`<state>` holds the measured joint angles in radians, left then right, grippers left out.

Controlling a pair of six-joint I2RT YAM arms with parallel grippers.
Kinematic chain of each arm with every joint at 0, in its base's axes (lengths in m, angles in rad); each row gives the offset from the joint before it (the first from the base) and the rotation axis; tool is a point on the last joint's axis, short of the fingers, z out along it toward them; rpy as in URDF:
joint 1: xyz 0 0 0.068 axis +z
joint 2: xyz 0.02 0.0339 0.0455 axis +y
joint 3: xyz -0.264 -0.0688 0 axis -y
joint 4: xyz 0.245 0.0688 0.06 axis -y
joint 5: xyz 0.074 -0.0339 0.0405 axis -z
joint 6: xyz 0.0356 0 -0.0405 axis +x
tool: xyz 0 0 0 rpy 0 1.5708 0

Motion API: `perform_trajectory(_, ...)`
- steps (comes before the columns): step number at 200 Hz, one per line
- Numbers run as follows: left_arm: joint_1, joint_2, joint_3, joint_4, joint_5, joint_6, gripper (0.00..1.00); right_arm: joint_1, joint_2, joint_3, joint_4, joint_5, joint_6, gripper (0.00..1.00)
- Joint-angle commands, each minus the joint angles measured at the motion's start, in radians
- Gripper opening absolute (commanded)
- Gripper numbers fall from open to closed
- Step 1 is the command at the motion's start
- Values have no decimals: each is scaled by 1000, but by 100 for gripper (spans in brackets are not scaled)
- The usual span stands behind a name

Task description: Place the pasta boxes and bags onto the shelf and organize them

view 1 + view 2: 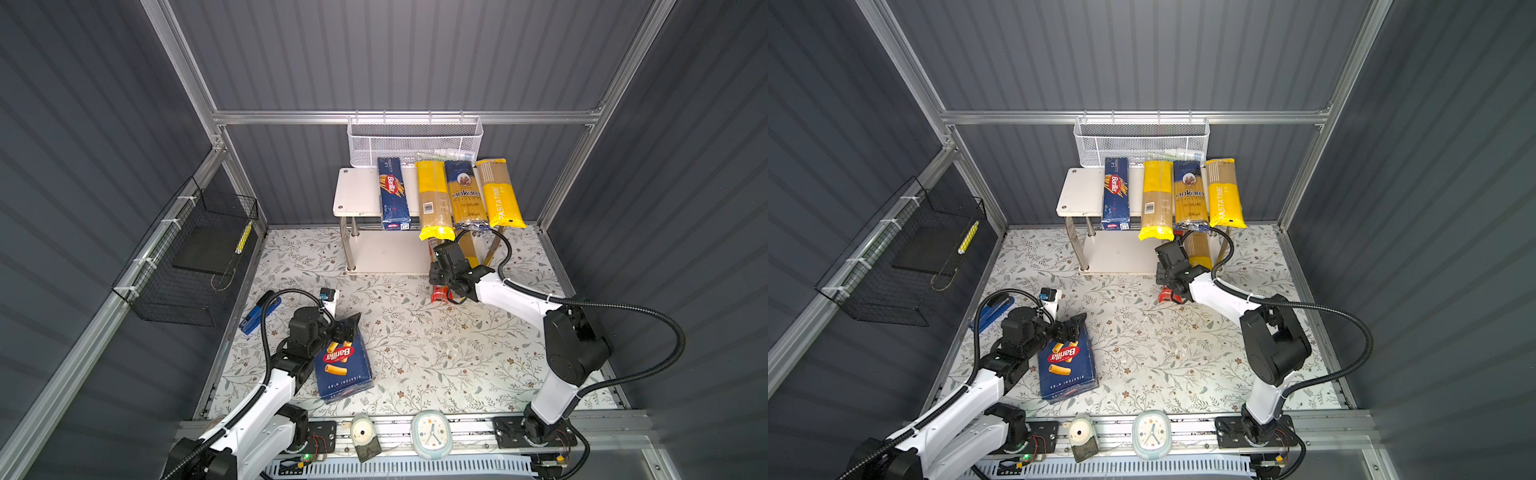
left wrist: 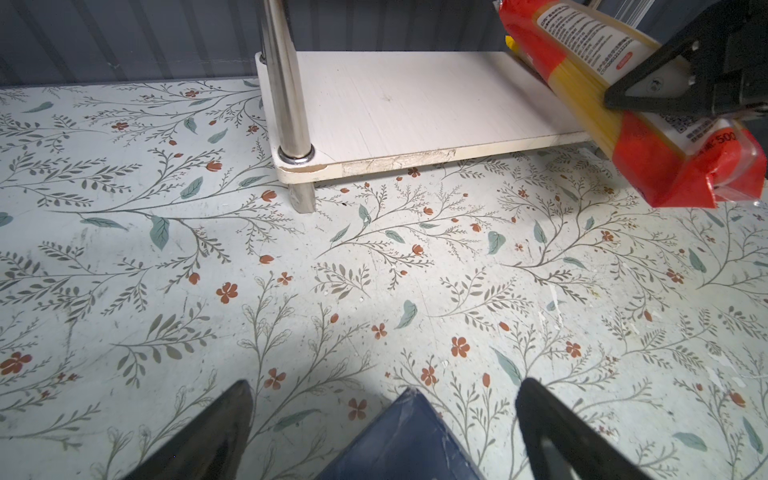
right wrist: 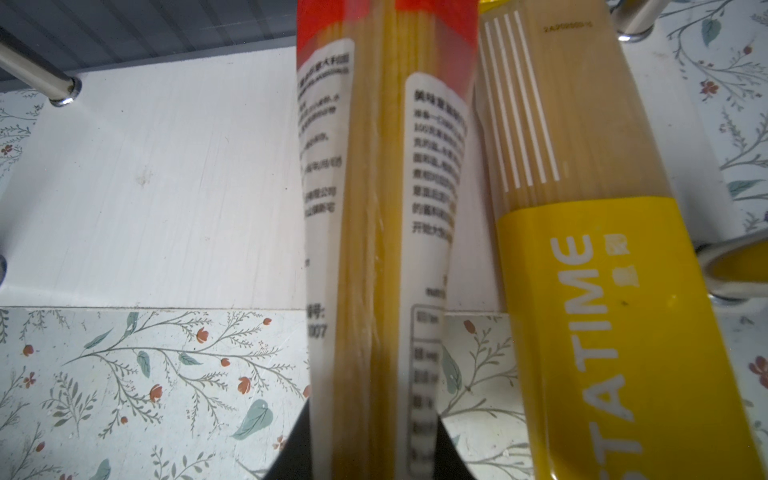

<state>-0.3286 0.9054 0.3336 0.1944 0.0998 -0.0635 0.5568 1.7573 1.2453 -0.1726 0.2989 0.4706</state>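
Currently R gripper is clamped on red bag; bag tilted, far end over shelf lower tier, near end sticking out past shelf front, just beside PASTATIME bag lying on that tier. L gripper fingers apart, straddling a corner of rigatoni box w/ gaps either side; box flat on table, well in front of shelf. Shelf top tier: spaghetti box, plain yellow bag, ankara bag, 2nd PASTATIME bag, side by side.

The right gripper clamped the red bag, which reached over the white shelf, just beside a yellow PASTATIME bag.
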Motion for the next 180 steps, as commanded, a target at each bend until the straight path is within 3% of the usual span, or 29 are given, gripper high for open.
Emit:
perform_trajectory(1, -4, -7, 30, -13, -12, -12, 99, -19, 0, 65, 128, 19, -4, 20)
perform_trajectory(140, -4, -12, 28, -15, -31, -18, 100, -84, 136, 172, 125, 10, -21, 22)
perform_trajectory(180, -4, -16, 27, -16, -37, -18, 100, -93, 167, 199, 119, 24, -18, 27)
